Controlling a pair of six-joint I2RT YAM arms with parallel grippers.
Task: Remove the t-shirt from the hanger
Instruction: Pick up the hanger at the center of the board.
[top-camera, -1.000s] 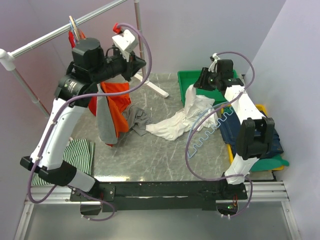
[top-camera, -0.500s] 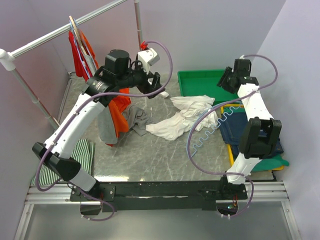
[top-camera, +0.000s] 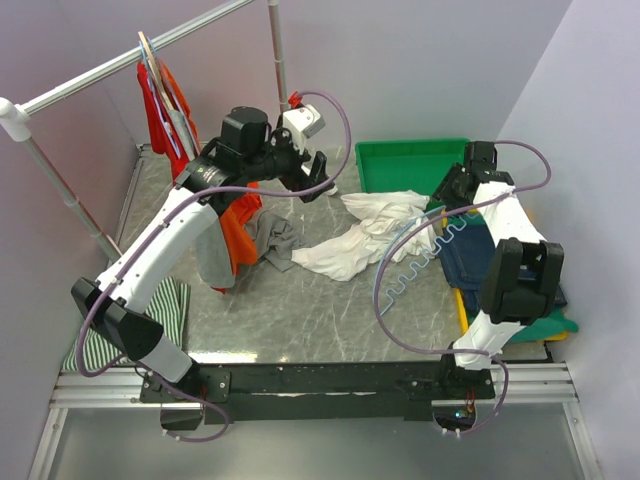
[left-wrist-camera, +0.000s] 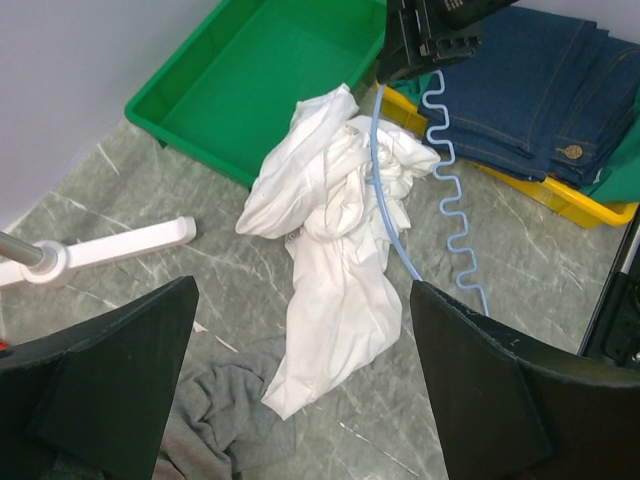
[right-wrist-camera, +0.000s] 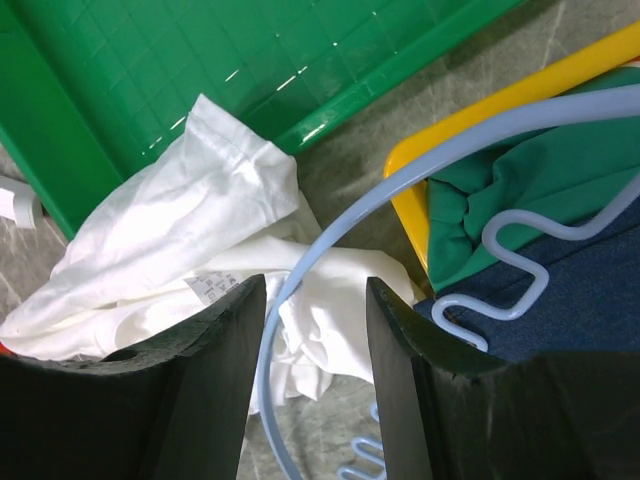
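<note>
1. The left gripper (left-wrist-camera: 302, 300) has come down and a little to the right from where it was a second ago. It now hangs over the table at 12 o'clock, claw wide and empty.
2. The right gripper (right-wrist-camera: 313, 300) has come down beside the white cloth and sits at 2 o'clock. Its claw is half open, and the hanger (right-wrist-camera: 320, 248) wire crosses the gap without visibly touching either finger.
3. The t-shirt (left-wrist-camera: 330, 250) has dropped. It lies crumpled on the table at 2 o'clock, its top end against the near rim of the green tray (left-wrist-camera: 280, 70).
4. The hanger lies across the shirt's 3 o'clock side, its wavy bar reaching toward the jeans (left-wrist-camera: 540, 90). Whether any part of it is still inside the cloth cannot be told.
5. Neither claw holds anything now, so this looks like a reset. Probably one claw must pin the shirt while the other draws the hanger clear.
</note>
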